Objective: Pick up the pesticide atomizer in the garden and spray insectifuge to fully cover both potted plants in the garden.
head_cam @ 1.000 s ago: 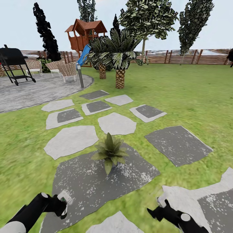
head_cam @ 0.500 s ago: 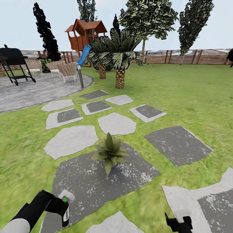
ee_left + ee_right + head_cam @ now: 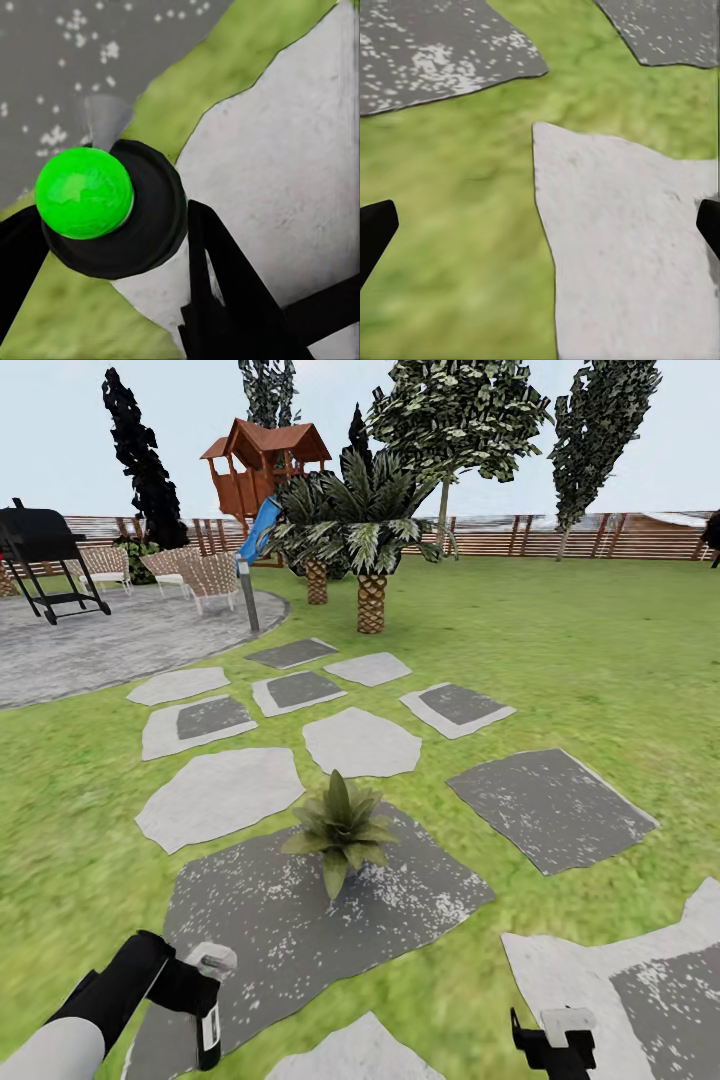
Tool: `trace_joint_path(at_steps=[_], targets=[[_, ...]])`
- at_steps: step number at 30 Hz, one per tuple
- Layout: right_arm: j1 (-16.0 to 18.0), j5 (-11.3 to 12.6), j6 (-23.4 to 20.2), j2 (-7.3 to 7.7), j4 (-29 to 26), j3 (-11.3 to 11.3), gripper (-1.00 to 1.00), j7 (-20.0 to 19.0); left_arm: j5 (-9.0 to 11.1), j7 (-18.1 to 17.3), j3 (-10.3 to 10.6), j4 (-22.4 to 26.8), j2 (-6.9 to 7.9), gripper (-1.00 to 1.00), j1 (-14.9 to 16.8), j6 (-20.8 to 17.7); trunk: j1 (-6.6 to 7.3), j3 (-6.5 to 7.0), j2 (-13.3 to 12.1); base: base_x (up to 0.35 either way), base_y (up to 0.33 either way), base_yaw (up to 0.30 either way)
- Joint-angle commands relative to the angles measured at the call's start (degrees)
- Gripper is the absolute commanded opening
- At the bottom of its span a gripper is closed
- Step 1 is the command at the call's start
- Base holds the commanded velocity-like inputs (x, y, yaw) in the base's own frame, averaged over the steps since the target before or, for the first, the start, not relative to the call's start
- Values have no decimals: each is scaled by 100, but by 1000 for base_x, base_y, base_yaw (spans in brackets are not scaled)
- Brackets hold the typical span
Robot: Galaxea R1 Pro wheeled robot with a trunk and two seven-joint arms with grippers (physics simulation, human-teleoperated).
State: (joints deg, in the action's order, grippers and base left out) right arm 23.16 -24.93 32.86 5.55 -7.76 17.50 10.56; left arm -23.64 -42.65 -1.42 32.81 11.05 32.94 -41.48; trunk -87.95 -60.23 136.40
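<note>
Atomizer (image 3: 112,210) sits clamped in the left end effector (image 3: 205,1000) low by the dark stepping stone (image 3: 270,920), prob. to keep it ready w/ the nozzle toward the potted plant (image 3: 340,828) just ahead on that stone. Right end effector (image 3: 560,1040) hangs wide, empty, over lawn (image 3: 580,660) and a pale slab (image 3: 622,247).

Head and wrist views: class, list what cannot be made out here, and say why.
1. Plant: its pot is hidden under the leaves, head view.
2. Right gripper: cut off by the bottom edge, head view.
3. Atomizer: body hidden behind its green cap, left wrist view.
</note>
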Motion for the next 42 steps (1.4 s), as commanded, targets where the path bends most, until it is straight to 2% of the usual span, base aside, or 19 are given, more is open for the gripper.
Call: trace_joint_path(at_steps=[1,2,3,13,23,25,26,29,30,31,38,42], targets=[[5,385,25,-1,11,23,100,32,-76,-78,-1,64,-57,-100,44,-46,1,-5,2,85,0,0],[4,738,23,13,13,20,100,17,-89,-84,3,145,-65,-100,172,-309,1,-5,2,293,0,0],[-12,809,19,9,19,17,100,9,-93,-86,9,162,-33,-100,199,-448,1,-5,2,329,0,0],[-30,823,19,-9,20,8,100,8,-97,-86,10,172,-13,-100,225,-452,1,-5,2,336,0,-27],[-31,823,19,-10,20,8,100,8,-152,-98,50,168,0,-100,540,-483,1,-5,2,337,0,-229],[-31,823,19,-10,20,8,100,8,-292,-127,197,164,1,-100,601,-485,1,-5,2,286,0,-46],[-39,798,19,-1,20,8,100,7,-1418,-1548,919,143,77,-100,883,-729,1,-5,2,0,0,0],[-39,797,19,-1,20,8,100,8,-1550,-1958,1302,157,107,-100,875,-690,1,-5,2,0,0,0],[-39,797,19,-1,20,8,100,8,-1587,-2005,1346,158,128,-100,869,-681,1,-5,2,0,0,0],[-39,798,19,-1,20,8,100,8,-1661,-2072,1405,163,236,-100,844,-655,1,-5,2,0,0,0],[-39,797,19,-1,20,8,100,8,-1687,-2116,1404,173,291,-100,883,-655,1,-5,2,0,0,0],[-39,797,19,-1,20,8,100,3,-1706,-2117,1419,405,296,-100,905,-666,1,-5,2,0,0,0]])
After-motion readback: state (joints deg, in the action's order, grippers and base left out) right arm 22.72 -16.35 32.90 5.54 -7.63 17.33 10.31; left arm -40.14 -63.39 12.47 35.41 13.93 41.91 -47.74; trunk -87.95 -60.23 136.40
